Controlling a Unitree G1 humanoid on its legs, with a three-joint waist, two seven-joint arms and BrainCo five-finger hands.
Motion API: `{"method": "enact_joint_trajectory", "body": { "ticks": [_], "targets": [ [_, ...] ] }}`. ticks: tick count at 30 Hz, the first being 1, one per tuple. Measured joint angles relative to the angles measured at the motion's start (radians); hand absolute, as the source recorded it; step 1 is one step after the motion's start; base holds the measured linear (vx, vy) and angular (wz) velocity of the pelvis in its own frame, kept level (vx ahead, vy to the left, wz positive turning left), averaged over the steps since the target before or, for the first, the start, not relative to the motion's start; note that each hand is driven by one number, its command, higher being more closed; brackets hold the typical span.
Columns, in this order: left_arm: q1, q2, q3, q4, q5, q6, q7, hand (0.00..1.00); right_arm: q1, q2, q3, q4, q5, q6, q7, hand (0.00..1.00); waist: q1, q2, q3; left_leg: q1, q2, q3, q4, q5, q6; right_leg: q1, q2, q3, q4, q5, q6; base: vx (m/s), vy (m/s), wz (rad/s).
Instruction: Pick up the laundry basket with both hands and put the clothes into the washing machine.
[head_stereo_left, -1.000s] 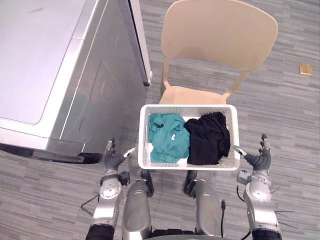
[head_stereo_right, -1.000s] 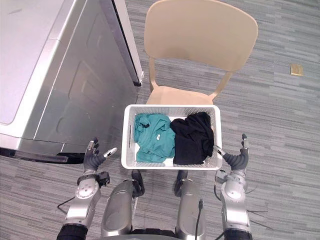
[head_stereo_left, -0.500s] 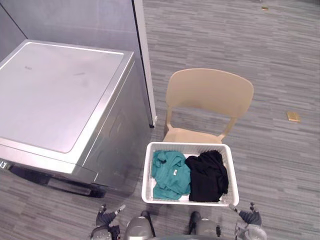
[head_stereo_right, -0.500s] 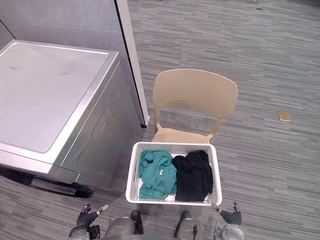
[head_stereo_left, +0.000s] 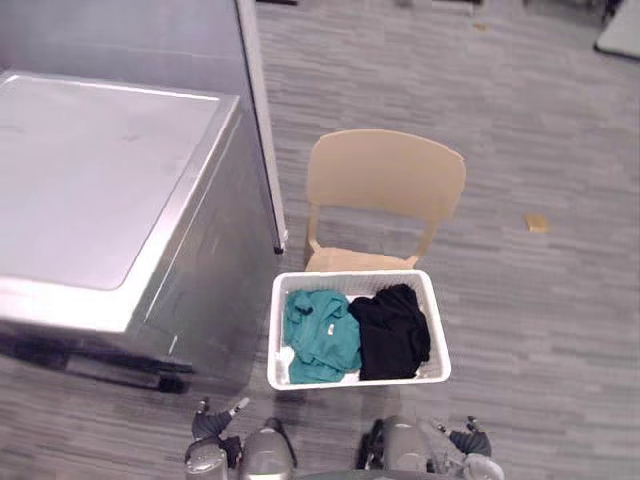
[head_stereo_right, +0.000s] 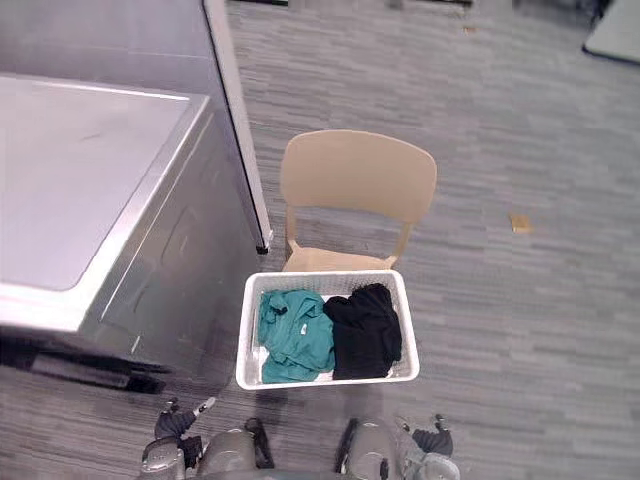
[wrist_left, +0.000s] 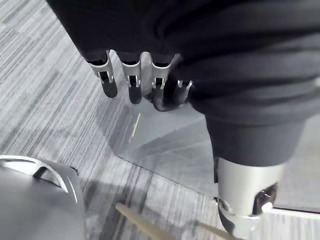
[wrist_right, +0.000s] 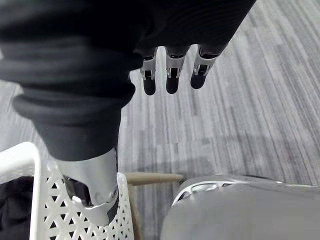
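A white lattice laundry basket (head_stereo_left: 277, 345) rests on the seat of a beige chair (head_stereo_left: 385, 182). Inside it a teal garment (head_stereo_left: 320, 335) lies on the left and a black garment (head_stereo_left: 392, 332) on the right. My left hand (head_stereo_left: 212, 424) is low, near the basket's left front corner and apart from it, its fingers (wrist_left: 131, 82) straight and holding nothing. On the other side, my right hand (head_stereo_left: 468, 440) hangs below the right front corner, also open, with the basket's rim (wrist_right: 36, 167) close beside its thumb. The silver washing machine (head_stereo_left: 90, 190) stands to the left, its top flat.
A grey partition edge (head_stereo_left: 258, 120) rises between the washing machine and the chair. A small tan piece (head_stereo_left: 537, 222) lies on the striped grey carpet to the right. Open floor stretches right of the chair and beyond it.
The whole picture has shifted: the camera has pulled back, so basket, chair and machine look smaller. Both hands now show at the bottom edge, still open and off the basket.
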Motion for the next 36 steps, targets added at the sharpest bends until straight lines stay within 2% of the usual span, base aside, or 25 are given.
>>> {"method": "enact_joint_trajectory", "body": {
  "ticks": [1,3,4,6,8,10,12,13,14,15,16,18,19,22,24,26,28,29,30,31,32,33,34,35,36],
  "targets": [
    [-0.008,-0.015,-0.007,-0.001,0.001,-0.004,0.008,0.0,-0.026,-0.007,0.019,0.003,0.0,-0.006,-0.012,0.0,0.017,0.004,0.002,-0.037,-0.01,-0.008,-0.022,0.039,-0.011,0.011,0.011,-0.017,-0.098,-0.042,-0.072,-0.34,-0.184,0.14],
    [-0.034,-0.021,-0.054,0.029,-0.001,0.0,0.008,0.0,-0.073,-0.043,0.035,0.045,0.0,-0.005,-0.016,0.0,-0.008,0.087,0.043,-0.056,-0.007,-0.061,-0.096,0.116,-0.033,0.018,0.039,-0.073,-0.145,0.006,-0.096,-0.35,-0.142,0.73],
    [-0.026,-0.026,-0.08,0.038,-0.007,0.0,0.008,0.0,-0.075,-0.048,0.034,0.049,0.0,0.005,-0.017,0.0,-0.017,0.105,0.04,-0.056,-0.015,-0.079,-0.179,0.147,-0.068,0.012,0.039,-0.124,-0.163,0.026,-0.117,-0.37,-0.078,0.98],
    [-0.029,-0.023,-0.085,0.047,-0.008,0.0,0.007,0.0,-0.084,-0.043,0.019,0.05,-0.001,0.004,-0.018,0.0,-0.034,0.104,0.036,-0.075,-0.019,-0.061,-0.173,0.142,-0.064,0.003,0.015,-0.187,-0.19,0.05,-0.135,-0.29,-0.045,1.03],
    [-0.04,-0.018,-0.099,0.055,0.003,-0.001,0.008,0.0,-0.085,-0.056,0.002,0.056,-0.011,0.004,-0.019,0.0,-0.035,0.095,0.037,-0.087,-0.016,-0.053,0.007,0.094,0.003,0.004,-0.022,-0.258,-0.216,0.081,-0.152,-0.23,-0.026,1.06],
    [-0.046,0.001,-0.121,0.077,0.004,-0.003,0.007,0.0,-0.088,-0.066,0.003,0.08,-0.012,0.005,-0.018,0.0,-0.034,0.089,0.034,-0.046,0.017,-0.029,0.074,0.061,0.034,0.006,-0.041,-0.299,-0.243,0.109,-0.147,-0.17,0.052,0.78],
    [-0.068,0.009,-0.149,0.118,0.004,0.002,0.008,0.0,-0.088,-0.068,0.002,0.086,-0.016,0.005,-0.018,0.0,-0.045,0.083,0.033,0.026,0.05,0.015,0.055,0.04,0.034,0.006,-0.06,-0.334,-0.261,0.131,-0.13,-0.15,0.1,0.85],
    [-0.067,0.011,-0.172,0.134,0.006,0.003,0.007,0.0,-0.089,-0.067,0.003,0.09,-0.02,0.006,-0.017,0.0,-0.063,0.083,0.027,0.083,0.052,0.049,-0.032,0.047,0.025,0.006,-0.079,-0.369,-0.267,0.145,-0.116,-0.1,0.162,1.03],
    [-0.067,0.009,-0.207,0.143,0.011,0.008,0.005,0.0,-0.087,-0.071,0.001,0.09,-0.02,0.006,-0.016,0.0,-0.084,0.096,0.015,0.13,0.04,0.056,-0.156,0.075,-0.033,0.005,-0.089,-0.413,-0.274,0.162,-0.1,-0.14,0.282,1.02],
    [-0.067,0.009,-0.223,0.145,0.014,0.009,0.005,0.0,-0.087,-0.072,-0.001,0.091,-0.02,0.007,-0.016,0.0,-0.09,0.113,0.004,0.139,0.029,0.046,-0.21,0.075,-0.056,0.003,-0.089,-0.431,-0.279,0.172,-0.094,-0.12,0.328,1.0],
    [-0.088,0.021,-0.246,0.161,0.02,0.01,0.004,0.0,-0.088,-0.068,-0.012,0.092,-0.019,0.006,-0.016,0.0,-0.09,0.108,0.003,0.139,0.018,0.032,-0.261,0.062,-0.075,-0.001,-0.103,-0.467,-0.281,0.186,-0.079,-0.1,0.271,0.7],
    [-0.096,0.054,-0.271,0.174,0.028,0.018,0.004,0.0,-0.087,-0.032,-0.016,0.11,-0.019,0.007,-0.014,0.0,-0.076,0.073,-0.01,0.115,-0.016,0.009,-0.252,0.061,-0.066,0.013,-0.125,-0.491,-0.299,0.216,-0.062,-0.08,0.209,0.65],
    [-0.084,0.064,-0.271,0.176,0.035,0.017,-0.003,0.0,-0.089,-0.021,-0.012,0.109,-0.02,0.006,-0.014,0.0,-0.075,0.069,-0.013,0.12,-0.036,0.002,-0.244,0.056,-0.057,0.031,-0.141,-0.495,-0.311,0.228,-0.049,-0.05,0.199,0.44],
    [-0.075,0.079,-0.274,0.178,0.047,0.016,-0.014,0.0,-0.111,-0.025,0.006,0.109,-0.023,0.005,-0.012,0.0,-0.074,0.066,-0.03,0.137,-0.075,0.001,-0.239,0.043,-0.036,0.061,-0.172,-0.493,-0.34,0.258,-0.016,-0.05,0.202,0.12],
    [-0.075,0.091,-0.278,0.186,0.047,0.015,-0.014,0.0,-0.131,-0.028,0.021,0.109,-0.033,0.005,-0.01,0.0,-0.073,0.074,-0.031,0.125,-0.091,-0.002,-0.233,0.035,-0.022,0.054,-0.189,-0.495,-0.341,0.272,-0.019,-0.06,0.157,0.06],
    [-0.074,0.089,-0.277,0.195,0.046,0.011,-0.015,0.0,-0.145,-0.027,0.036,0.108,-0.042,0.005,-0.003,0.0,-0.068,0.077,-0.032,0.119,-0.117,-0.009,-0.227,0.02,0.0,0.046,-0.227,-0.499,-0.306,0.253,-0.006,-0.04,0.163,0.21],
    [-0.074,0.089,-0.272,0.194,0.046,0.0,-0.015,0.0,-0.143,-0.027,0.061,0.108,-0.046,0.007,0.009,0.0,-0.064,0.067,-0.031,0.122,-0.174,-0.035,-0.227,-0.005,0.023,0.041,-0.313,-0.504,-0.206,0.206,0.013,-0.03,0.149,0.4],
    [-0.073,0.089,-0.268,0.194,0.046,-0.001,-0.016,0.0,-0.142,-0.029,0.08,0.108,-0.051,0.007,0.012,0.0,-0.064,0.063,-0.031,0.126,-0.186,-0.043,-0.227,-0.01,0.029,0.042,-0.336,-0.506,-0.181,0.193,0.009,0.03,0.11,0.45],
    [-0.071,0.091,-0.266,0.194,0.046,-0.003,-0.015,0.0,-0.142,-0.039,0.118,0.097,-0.054,0.008,0.019,0.0,-0.062,0.055,-0.028,0.138,-0.211,-0.063,-0.226,-0.02,0.036,0.044,-0.373,-0.495,-0.133,0.175,-0.025,0.09,0.087,0.45],
    [-0.061,0.095,-0.261,0.192,0.046,-0.003,-0.014,0.0,-0.143,-0.042,0.166,0.064,-0.063,0.011,0.032,0.0,-0.062,0.054,-0.024,0.148,-0.222,-0.087,-0.21,-0.036,0.048,0.027,-0.392,-0.426,-0.063,0.197,-0.101,0.1,0.087,0.43],
    [-0.059,0.097,-0.261,0.192,0.046,-0.003,-0.015,0.0,-0.143,-0.042,0.175,0.06,-0.063,0.012,0.033,0.0,-0.063,0.053,-0.025,0.15,-0.223,-0.093,-0.207,-0.039,0.05,0.019,-0.394,-0.401,-0.043,0.207,-0.113,0.12,0.121,0.53],
    [-0.052,0.105,-0.259,0.184,0.047,-0.003,-0.014,0.0,-0.146,-0.041,0.212,0.038,-0.07,0.012,0.034,0.0,-0.063,0.049,-0.022,0.171,-0.231,-0.123,-0.209,-0.044,0.059,-0.019,-0.402,-0.297,0.052,0.251,-0.176,0.12,0.096,0.49],
    [-0.045,0.109,-0.259,0.179,0.047,-0.003,-0.014,0.0,-0.151,-0.042,0.224,0.03,-0.078,0.011,0.034,0.0,-0.063,0.049,-0.021,0.183,-0.23,-0.143,-0.208,-0.047,0.064,-0.046,-0.394,-0.247,0.09,0.238,-0.169,0.2,0.069,0.63],
    [-0.034,0.112,-0.258,0.173,0.047,-0.003,-0.012,0.0,-0.165,-0.028,0.25,0.018,-0.085,0.007,0.04,0.0,-0.065,0.048,-0.018,0.181,-0.22,-0.167,-0.205,-0.048,0.073,-0.086,-0.327,-0.157,0.099,0.176,-0.089,0.2,-0.024,0.6],
    [-0.03,0.115,-0.255,0.174,0.047,0.001,-0.011,0.0,-0.182,-0.021,0.279,-0.008,-0.088,0.005,0.051,0.0,-0.06,0.044,-0.02,0.168,-0.206,-0.197,-0.2,-0.052,0.07,-0.117,-0.236,-0.084,0.056,0.137,-0.058,0.2,-0.057,0.62]
  ]
}}
